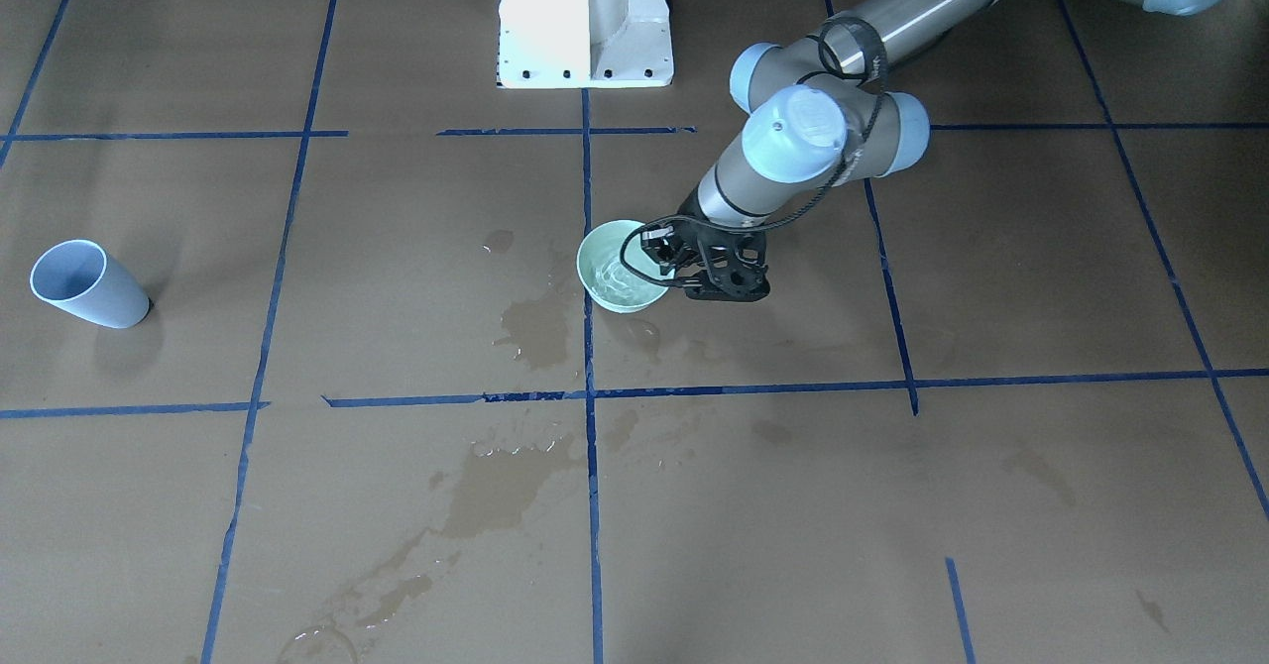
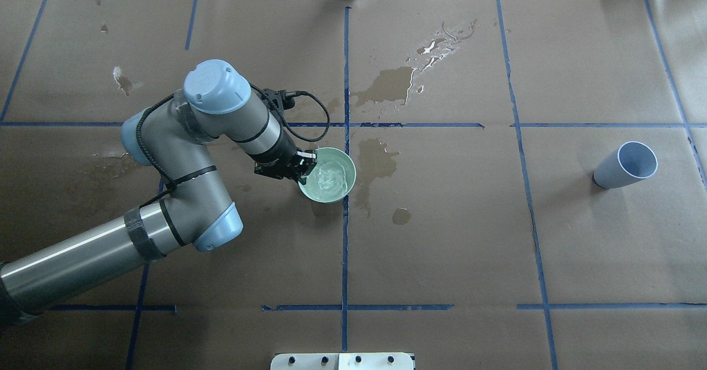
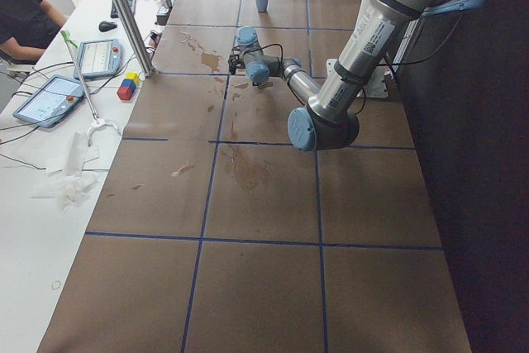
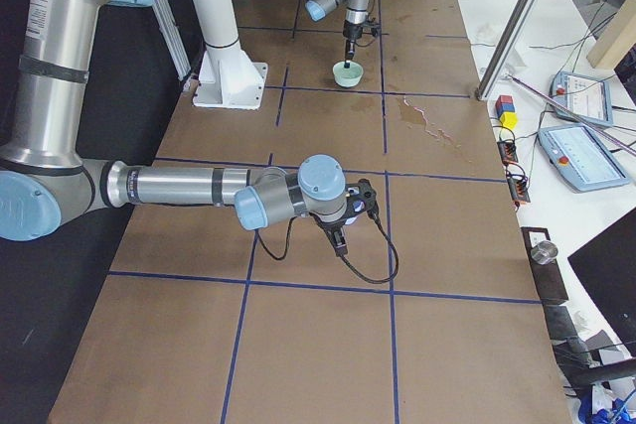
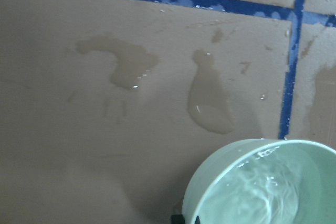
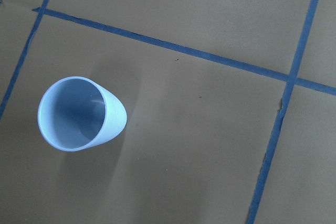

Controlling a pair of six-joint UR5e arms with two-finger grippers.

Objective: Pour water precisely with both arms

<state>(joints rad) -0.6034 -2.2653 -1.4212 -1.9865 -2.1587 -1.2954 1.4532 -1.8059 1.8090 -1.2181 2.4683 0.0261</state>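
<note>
A pale green bowl (image 2: 309, 192) stands near the table's centre, with rippled clear water (image 2: 330, 178) in it. It also shows in the front view (image 1: 598, 292) and the left wrist view (image 5: 210, 182). My left gripper (image 2: 304, 169) is shut on the bowl's rim, one finger inside and one outside. An empty light blue cup (image 2: 627, 165) stands upright far to the right, apart from both arms, and shows from above in the right wrist view (image 6: 79, 114). My right gripper (image 4: 341, 237) shows only in the exterior right view, so I cannot tell whether it is open or shut.
Dark wet stains (image 2: 386, 83) spread over the brown paper around and beyond the green bowl. The white pedestal base (image 1: 585, 20) is behind the bowl. A metal post (image 3: 124, 14), tablets and cables line the operators' side.
</note>
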